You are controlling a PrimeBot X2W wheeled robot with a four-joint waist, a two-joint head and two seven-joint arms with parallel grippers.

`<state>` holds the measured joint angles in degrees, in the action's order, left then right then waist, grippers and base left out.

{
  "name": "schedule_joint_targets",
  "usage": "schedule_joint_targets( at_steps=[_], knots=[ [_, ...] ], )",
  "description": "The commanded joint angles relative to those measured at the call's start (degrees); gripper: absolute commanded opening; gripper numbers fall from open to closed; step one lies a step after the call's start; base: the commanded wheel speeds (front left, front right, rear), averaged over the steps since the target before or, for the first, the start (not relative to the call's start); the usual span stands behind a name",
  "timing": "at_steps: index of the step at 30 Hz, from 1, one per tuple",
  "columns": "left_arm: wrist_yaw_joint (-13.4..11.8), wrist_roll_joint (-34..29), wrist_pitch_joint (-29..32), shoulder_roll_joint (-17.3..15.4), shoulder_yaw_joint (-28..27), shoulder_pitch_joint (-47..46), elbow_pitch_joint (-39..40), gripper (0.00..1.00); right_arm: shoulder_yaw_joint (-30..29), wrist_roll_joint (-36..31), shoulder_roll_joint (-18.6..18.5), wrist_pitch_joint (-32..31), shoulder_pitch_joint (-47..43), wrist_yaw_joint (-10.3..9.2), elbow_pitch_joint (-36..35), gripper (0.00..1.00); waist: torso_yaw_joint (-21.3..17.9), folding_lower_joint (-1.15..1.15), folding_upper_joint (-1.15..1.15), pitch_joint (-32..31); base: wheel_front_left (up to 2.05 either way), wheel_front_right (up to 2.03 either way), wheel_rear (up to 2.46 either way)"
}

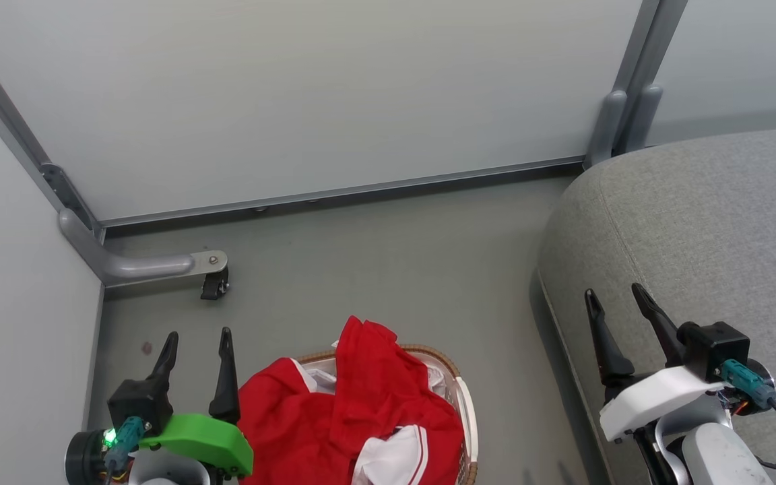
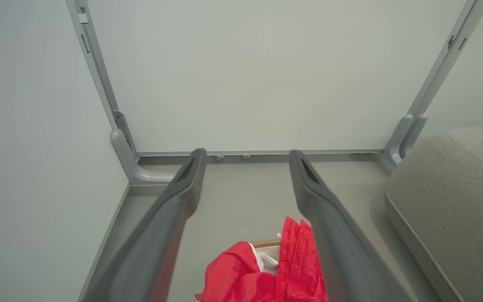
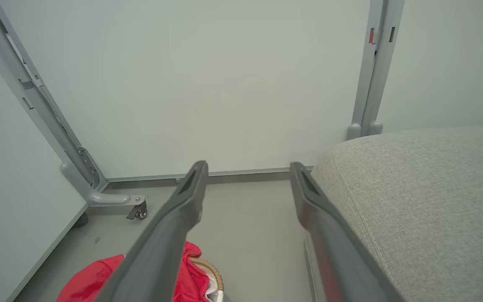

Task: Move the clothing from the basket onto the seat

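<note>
Left gripper (image 1: 199, 333) and right gripper (image 1: 613, 291) wide open, empty.
A snag could tip the tan woven basket (image 1: 452, 367) of bright red fabric clothing (image 1: 361, 404), left of the grey upholstered seat (image 1: 698, 222).

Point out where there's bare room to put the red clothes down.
The seat is bare on top, from its rounded edge to the wall. The floor between basket, wall and seat is bare too, bar a caster at left. The basket is crowded, heaped with clothing.
</note>
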<state>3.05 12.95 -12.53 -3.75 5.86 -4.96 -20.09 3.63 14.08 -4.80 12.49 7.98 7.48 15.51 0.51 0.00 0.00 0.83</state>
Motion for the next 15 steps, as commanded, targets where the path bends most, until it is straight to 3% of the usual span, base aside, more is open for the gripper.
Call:
schedule_joint_targets(
  at_steps=[1, 15],
  knots=[
    [0.56, -1.3, -0.5, 0.07, -0.16, 0.66, 0.42, 1.0, 0.16, -1.54, -0.18, 0.57, 0.44, 0.02, -0.41, 1.0, -0.03, 0.0, 0.0, -0.01, 0.0, 0.0, 0.0],
    [3.03, -3.72, -1.98, 0.82, -0.71, 2.17, -2.26, 1.0, 0.73, -7.15, 0.32, 2.04, -0.94, 0.02, 1.31, 1.0, -0.85, 0.0, 0.0, 0.92, 0.0, 0.0, 0.0]
  ],
)
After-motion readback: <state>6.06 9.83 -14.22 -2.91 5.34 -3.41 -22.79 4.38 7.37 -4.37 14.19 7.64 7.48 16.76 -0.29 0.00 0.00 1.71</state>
